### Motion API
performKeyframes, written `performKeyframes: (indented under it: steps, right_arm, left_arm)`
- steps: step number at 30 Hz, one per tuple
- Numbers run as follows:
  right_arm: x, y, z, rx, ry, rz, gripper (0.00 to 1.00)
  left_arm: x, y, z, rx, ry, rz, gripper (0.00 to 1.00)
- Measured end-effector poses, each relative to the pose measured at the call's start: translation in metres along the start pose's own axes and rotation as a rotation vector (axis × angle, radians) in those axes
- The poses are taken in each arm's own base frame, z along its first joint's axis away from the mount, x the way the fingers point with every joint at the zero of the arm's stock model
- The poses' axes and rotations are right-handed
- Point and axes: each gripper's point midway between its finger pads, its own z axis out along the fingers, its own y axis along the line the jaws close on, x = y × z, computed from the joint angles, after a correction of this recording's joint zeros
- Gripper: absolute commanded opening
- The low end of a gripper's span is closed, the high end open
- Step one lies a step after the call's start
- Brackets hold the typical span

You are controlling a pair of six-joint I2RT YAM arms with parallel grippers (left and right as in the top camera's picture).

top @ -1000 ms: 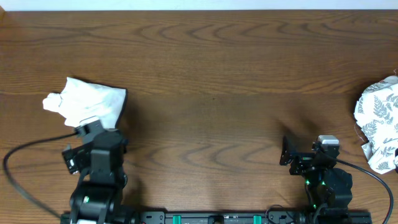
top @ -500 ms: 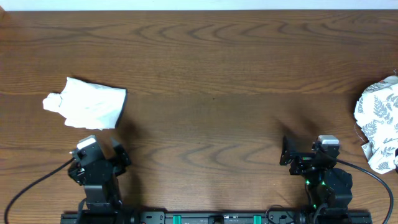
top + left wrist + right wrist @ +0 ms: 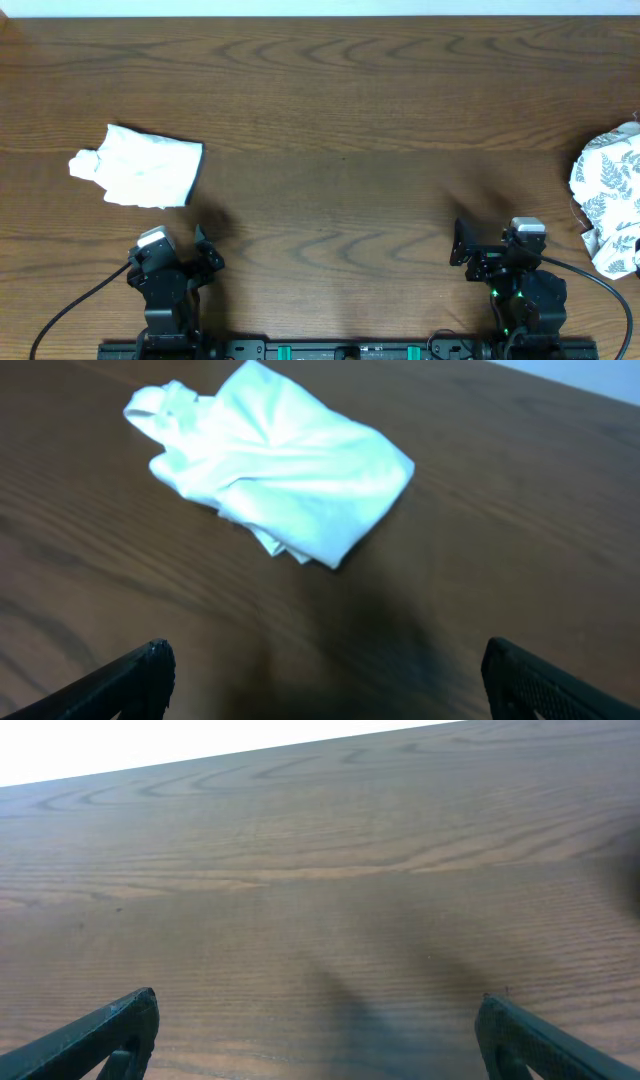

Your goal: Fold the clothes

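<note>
Left gripper (image 3: 325,675): we see fingers wide.
Right gripper (image 3: 315,1025): wide too.
White garment (image 3: 140,165): table's 9 o'clock.
Leaf-print garment (image 3: 608,195): 3 o'clock.

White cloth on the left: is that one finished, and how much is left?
Done: the white cloth lies in a compact, roughly folded bundle, one end lumpy. In hand: nothing; left end effector and right end effector are both open and empty. Left: the leaf-print cloth sits crumpled at the far right.
</note>
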Motion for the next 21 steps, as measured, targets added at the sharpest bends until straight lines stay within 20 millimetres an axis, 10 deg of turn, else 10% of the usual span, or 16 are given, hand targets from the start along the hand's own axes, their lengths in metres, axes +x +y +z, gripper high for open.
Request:
performKeyframes:
  steps: [21]
  right_arm:
    - [-0.0001,0.0000,0.0000,0.000,0.000,0.000,0.99]
  left_arm:
    - [-0.0015,-0.0006,0.0001,0.003,-0.007,-0.002,0.98]
